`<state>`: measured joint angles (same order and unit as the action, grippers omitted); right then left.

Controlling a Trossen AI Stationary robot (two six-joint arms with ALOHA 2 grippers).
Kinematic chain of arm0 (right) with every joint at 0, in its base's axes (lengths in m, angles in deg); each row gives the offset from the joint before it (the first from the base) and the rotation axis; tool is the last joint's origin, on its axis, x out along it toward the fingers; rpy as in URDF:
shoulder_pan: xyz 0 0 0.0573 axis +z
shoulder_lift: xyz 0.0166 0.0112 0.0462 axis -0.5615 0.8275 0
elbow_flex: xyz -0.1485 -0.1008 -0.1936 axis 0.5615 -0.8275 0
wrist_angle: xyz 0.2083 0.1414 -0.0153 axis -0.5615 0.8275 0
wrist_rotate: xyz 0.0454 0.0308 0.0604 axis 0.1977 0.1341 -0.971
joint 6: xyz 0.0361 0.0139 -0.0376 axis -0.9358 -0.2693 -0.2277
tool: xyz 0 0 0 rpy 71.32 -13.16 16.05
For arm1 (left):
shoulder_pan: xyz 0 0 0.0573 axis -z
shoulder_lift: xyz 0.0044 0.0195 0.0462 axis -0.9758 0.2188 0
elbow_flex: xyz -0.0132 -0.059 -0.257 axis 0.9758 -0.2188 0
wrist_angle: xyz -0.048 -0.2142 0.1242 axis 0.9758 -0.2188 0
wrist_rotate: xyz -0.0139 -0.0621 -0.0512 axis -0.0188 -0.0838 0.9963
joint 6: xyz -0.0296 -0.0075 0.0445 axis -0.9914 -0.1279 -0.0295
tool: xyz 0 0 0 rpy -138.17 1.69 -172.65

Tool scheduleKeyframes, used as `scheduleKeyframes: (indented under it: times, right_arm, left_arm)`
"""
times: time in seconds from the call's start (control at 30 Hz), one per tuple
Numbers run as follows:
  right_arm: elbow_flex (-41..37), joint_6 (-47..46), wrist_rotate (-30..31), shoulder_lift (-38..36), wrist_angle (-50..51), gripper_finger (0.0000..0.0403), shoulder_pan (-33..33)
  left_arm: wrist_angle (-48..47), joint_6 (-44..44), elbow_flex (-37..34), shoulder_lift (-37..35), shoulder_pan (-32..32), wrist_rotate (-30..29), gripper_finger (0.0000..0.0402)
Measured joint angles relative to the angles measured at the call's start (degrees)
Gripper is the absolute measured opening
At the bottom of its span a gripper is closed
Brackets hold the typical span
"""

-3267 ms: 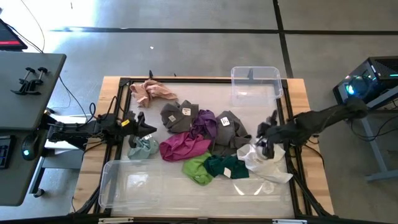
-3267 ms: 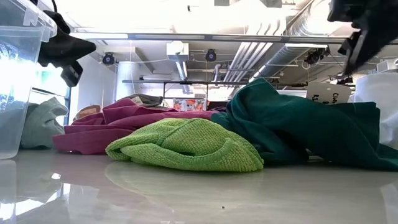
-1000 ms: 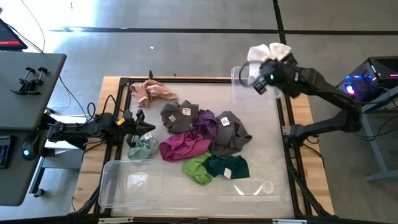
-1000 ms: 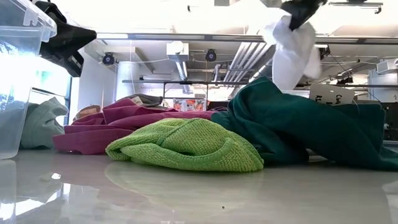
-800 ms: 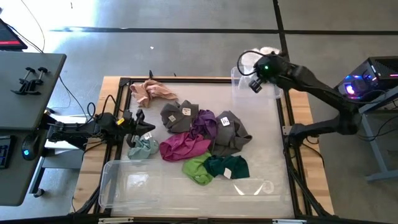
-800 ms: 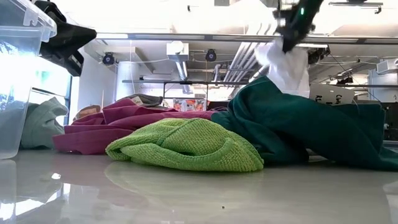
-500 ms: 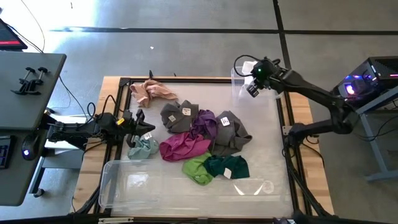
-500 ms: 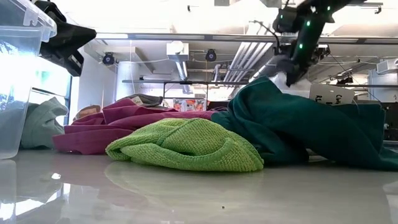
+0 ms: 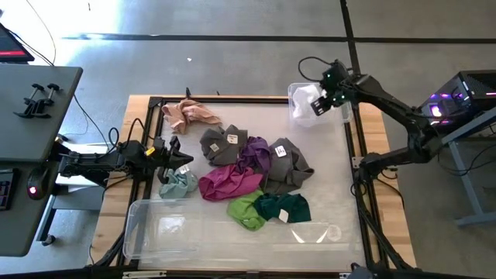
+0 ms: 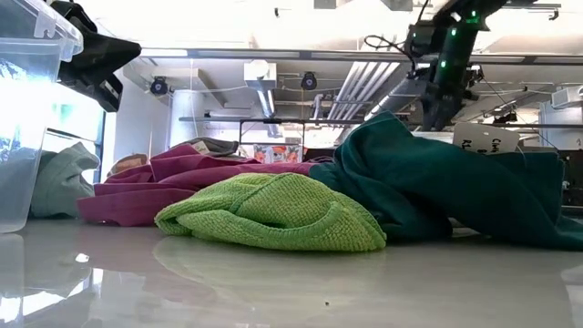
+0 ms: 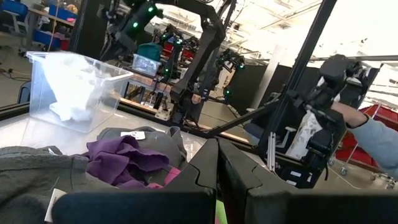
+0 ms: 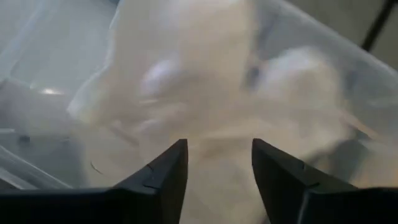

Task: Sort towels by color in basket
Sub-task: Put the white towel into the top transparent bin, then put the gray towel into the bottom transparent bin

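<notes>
Inside the clear bin [image 9: 341,94]: one white towel [image 9: 304,105], loose. Right gripper [image 9: 325,98] just above it, fingers spread, empty. Left gripper [image 9: 182,161] beside the pile, fingers closed, empty.

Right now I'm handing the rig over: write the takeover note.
Right gripper: open, above the clear bin at the table's far right corner; nothing held.
Left gripper: shut, empty, waiting beside the pale teal towel.
Done: white towel lies in that bin.
Left: peach towel apart at the far left; grey, purple, magenta, lime and dark green towels piled mid-table. Near bin holds no towel.
</notes>
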<state>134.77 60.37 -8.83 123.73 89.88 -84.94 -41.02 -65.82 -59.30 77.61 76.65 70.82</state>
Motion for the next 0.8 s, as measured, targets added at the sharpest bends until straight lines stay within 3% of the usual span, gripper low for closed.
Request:
scheduleKeyframes:
  times: [0.23,0.37,0.57,0.8]
  right_arm:
    - [8.6,0.8,-0.1,0.0,4.4,0.0183,1.8]
    - [6.7,2.4,-1.1,-1.9,-1.1,0.0183,7.2]
    - [-2.6,1.6,-0.8,-7.0,-17.1,0.0176,24.5]
    - [-16.7,1.0,4.5,-12.5,-31.2,0.017,47.6]
  left_arm:
    - [0.0,0.0,0.0,0.0,0.0,0.0,0.0]
    - [0.0,0.0,0.0,0.0,0.0,0.0,0.0]
    - [0.0,-0.1,0.0,0.0,0.0,0.0,0.0]
    - [2.9,0.5,0.0,0.0,0.0,0.0,0.0]
